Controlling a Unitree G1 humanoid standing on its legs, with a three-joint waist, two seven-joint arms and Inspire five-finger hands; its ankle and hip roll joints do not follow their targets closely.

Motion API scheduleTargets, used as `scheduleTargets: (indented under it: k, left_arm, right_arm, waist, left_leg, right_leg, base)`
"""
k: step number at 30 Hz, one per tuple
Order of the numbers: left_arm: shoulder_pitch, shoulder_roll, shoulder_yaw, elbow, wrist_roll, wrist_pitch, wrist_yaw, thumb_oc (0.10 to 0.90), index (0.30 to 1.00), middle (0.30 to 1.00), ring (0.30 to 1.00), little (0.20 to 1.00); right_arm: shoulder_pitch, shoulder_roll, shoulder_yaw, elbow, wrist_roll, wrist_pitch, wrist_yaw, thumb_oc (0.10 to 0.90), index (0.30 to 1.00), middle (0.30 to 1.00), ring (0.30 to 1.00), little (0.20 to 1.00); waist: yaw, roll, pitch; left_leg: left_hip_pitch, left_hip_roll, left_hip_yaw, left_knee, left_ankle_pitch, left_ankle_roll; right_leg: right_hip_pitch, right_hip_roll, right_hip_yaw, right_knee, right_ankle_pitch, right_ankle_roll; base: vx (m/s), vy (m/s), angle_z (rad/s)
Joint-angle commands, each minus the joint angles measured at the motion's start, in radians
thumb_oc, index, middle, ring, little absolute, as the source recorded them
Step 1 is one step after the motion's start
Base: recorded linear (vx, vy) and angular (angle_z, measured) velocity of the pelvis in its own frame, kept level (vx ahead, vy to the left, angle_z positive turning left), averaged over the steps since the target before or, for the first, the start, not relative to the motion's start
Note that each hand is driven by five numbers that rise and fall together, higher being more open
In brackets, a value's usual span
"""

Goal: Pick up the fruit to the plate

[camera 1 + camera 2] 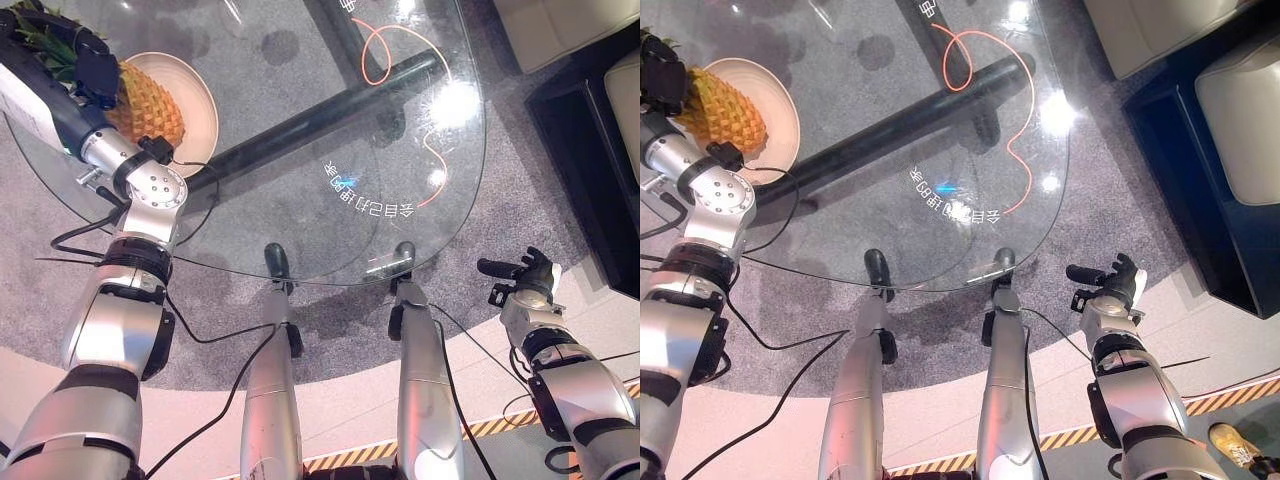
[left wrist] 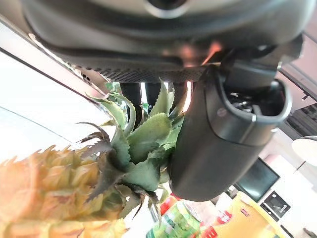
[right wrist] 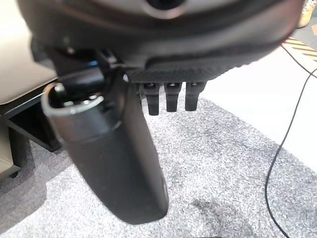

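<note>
One robot hand, the right (image 1: 530, 275), hangs idle near the desk's (image 1: 330, 120) edge with fingers relaxed, holding nothing. Farther off, the left robot hand (image 1: 85, 60) grips the pineapple's (image 1: 150, 105) leafy crown over the plate (image 1: 200, 105). Picking up looks under way; next, lift the fruit clear.

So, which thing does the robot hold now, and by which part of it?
The left hand holds the pineapple by its leafy crown, over the plate. The right hand holds nothing.
</note>
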Motion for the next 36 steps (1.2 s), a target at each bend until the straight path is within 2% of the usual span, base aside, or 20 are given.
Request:
scheduleTargets:
  k: [1,8,16,19,21,22,36]
  left_arm:
    - [-0.068,0.084,0.035,-0.047,0.011,-0.103,0.043,0.410,0.566,0.566,0.566,0.510]
    - [-0.031,0.082,0.047,-0.091,0.020,-0.122,0.031,0.402,0.559,0.559,0.559,0.502]
    - [0.027,0.072,0.060,-0.160,0.032,-0.148,0.031,0.440,0.592,0.592,0.592,0.540]
    - [0.045,0.065,0.063,-0.177,0.032,-0.164,0.030,0.553,0.688,0.688,0.688,0.653]
    - [0.051,0.059,0.067,-0.185,0.030,-0.167,0.028,0.687,0.804,0.804,0.804,0.787]
    - [0.055,0.056,0.069,-0.189,0.030,-0.167,0.026,0.800,0.900,0.900,0.900,0.900]
    - [0.088,0.039,0.077,-0.200,0.012,-0.183,0.005,0.800,0.900,0.900,0.900,0.900]
  right_arm:
    - [0.035,-0.036,-0.008,0.023,0.003,-0.029,-0.064,0.800,0.900,0.900,0.900,0.900]
    - [0.037,-0.037,-0.018,0.019,0.004,-0.026,-0.067,0.800,0.900,0.900,0.900,0.900]
    - [0.047,-0.037,-0.036,0.011,-0.003,-0.029,-0.078,0.800,0.900,0.900,0.900,0.900]
    - [0.044,-0.039,-0.036,0.008,-0.003,-0.025,-0.081,0.800,0.900,0.900,0.900,0.900]
    - [0.040,-0.041,-0.037,0.008,-0.002,-0.020,-0.081,0.800,0.900,0.900,0.900,0.900]
    - [0.039,-0.040,-0.039,0.008,-0.004,-0.018,-0.081,0.800,0.900,0.900,0.900,0.900]
    - [0.047,-0.037,-0.047,0.008,-0.001,-0.021,-0.081,0.800,0.900,0.900,0.900,0.900]
  waist:
    - [0.040,-0.035,-0.024]
    - [0.050,-0.033,-0.024]
    - [0.064,-0.026,-0.024]
    - [0.069,-0.024,-0.024]
    - [0.071,-0.024,-0.024]
    - [0.072,-0.025,-0.024]
    - [0.075,-0.031,-0.024]
  left_leg:
    - [-0.011,-0.027,0.003,0.170,-0.178,-0.009]
    - [-0.009,-0.030,-0.001,0.171,-0.181,-0.008]
    - [-0.009,-0.035,-0.006,0.172,-0.185,-0.004]
    - [-0.013,-0.036,-0.009,0.174,-0.185,-0.003]
    - [-0.011,-0.037,-0.010,0.173,-0.185,-0.002]
    - [-0.009,-0.036,-0.010,0.171,-0.184,-0.002]
    - [-0.014,-0.036,-0.013,0.172,-0.184,-0.002]
  right_leg:
    - [0.052,0.044,-0.070,-0.080,0.014,-0.033]
    - [0.055,0.040,-0.077,-0.081,0.016,-0.032]
    - [0.058,0.037,-0.084,-0.080,0.014,-0.032]
    - [0.055,0.036,-0.086,-0.077,0.013,-0.032]
    - [0.057,0.036,-0.088,-0.076,0.013,-0.032]
    - [0.060,0.035,-0.089,-0.077,0.013,-0.031]
    - [0.059,0.036,-0.091,-0.080,0.016,-0.029]
  base:
    - [0.00,0.000,0.00]
    - [0.00,-0.004,0.01]
    - [0.00,0.000,0.00]
    - [0.00,0.000,0.00]
    - [0.00,0.000,0.00]
    - [0.00,0.000,0.00]
    - [0.00,0.000,0.00]
